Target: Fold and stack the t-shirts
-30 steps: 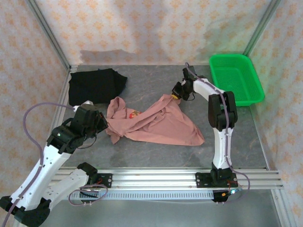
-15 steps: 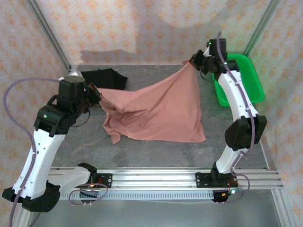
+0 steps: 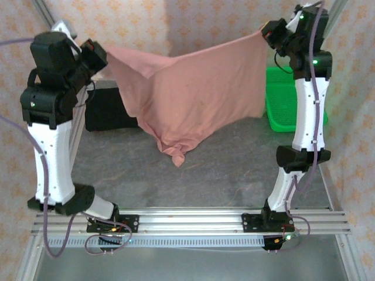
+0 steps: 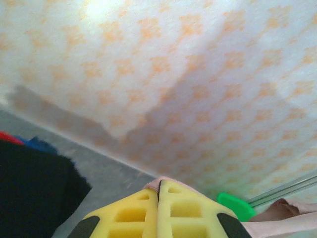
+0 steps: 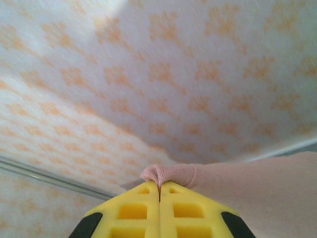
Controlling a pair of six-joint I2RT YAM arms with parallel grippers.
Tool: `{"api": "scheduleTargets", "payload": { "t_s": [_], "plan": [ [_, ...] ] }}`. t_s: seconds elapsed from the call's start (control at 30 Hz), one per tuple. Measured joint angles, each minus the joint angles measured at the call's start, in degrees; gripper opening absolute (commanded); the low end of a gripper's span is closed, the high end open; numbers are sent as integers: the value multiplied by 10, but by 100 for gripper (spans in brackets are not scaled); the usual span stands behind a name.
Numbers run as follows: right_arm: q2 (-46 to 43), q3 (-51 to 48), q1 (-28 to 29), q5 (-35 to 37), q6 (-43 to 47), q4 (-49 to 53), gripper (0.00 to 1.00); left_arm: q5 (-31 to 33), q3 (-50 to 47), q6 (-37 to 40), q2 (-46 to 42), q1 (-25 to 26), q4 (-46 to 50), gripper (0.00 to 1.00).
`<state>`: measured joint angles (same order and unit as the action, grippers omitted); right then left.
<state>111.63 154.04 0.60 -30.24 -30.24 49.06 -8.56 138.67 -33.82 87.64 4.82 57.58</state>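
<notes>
While your left gripper (image 3: pixel 99 55) and right gripper (image 3: pixel 270 34) each pinch a corner of the salmon-pink t-shirt (image 3: pixel 193 88) between yellow foam pads (image 5: pixel 129 210), it sags as a creased sheet above the table (image 3: pixel 234 170), beside the folded black t-shirt (image 3: pixel 105 114).

The left arm (image 3: pixel 50 152) and the right arm (image 3: pixel 309 111) are built from long white tubes joined by fat black round parts, and each is bolted by a black foot onto a grooved silver rail (image 3: pixel 187 218). A thin pale purple cable (image 3: pixel 47 240) is looped beside the left arm's foot, another purple cable (image 3: pixel 318 20) is run along the right arm, and a small green light (image 3: pixel 314 61) is lit on the right arm's black upper part. The left fingers (image 4: pixel 131 214) and the right fingers (image 5: pixel 132 210) are made of bright yellow foam with square hollows, and black pieces are fixed at their outer corners.
</notes>
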Motion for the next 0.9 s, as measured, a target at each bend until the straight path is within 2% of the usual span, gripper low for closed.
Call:
{"api": "scheduleTargets", "payload": {
  "t_s": [0.1,0.37,0.6,0.9],
  "plan": [
    [-7,7,-17,-14,-17,-1,0,-18,86,3,44,-6,1,0],
    [-93,-79,-26,-34,2,37,0,-55,94,-1,20,-27,1,0],
    [-231,-143,-27,-25,37,73,0,-48,93,10,-51,-27,1,0],
    [-370,-176,-27,-43,13,83,0,-48,112,9,-144,-27,-37,0]
  ]
}}
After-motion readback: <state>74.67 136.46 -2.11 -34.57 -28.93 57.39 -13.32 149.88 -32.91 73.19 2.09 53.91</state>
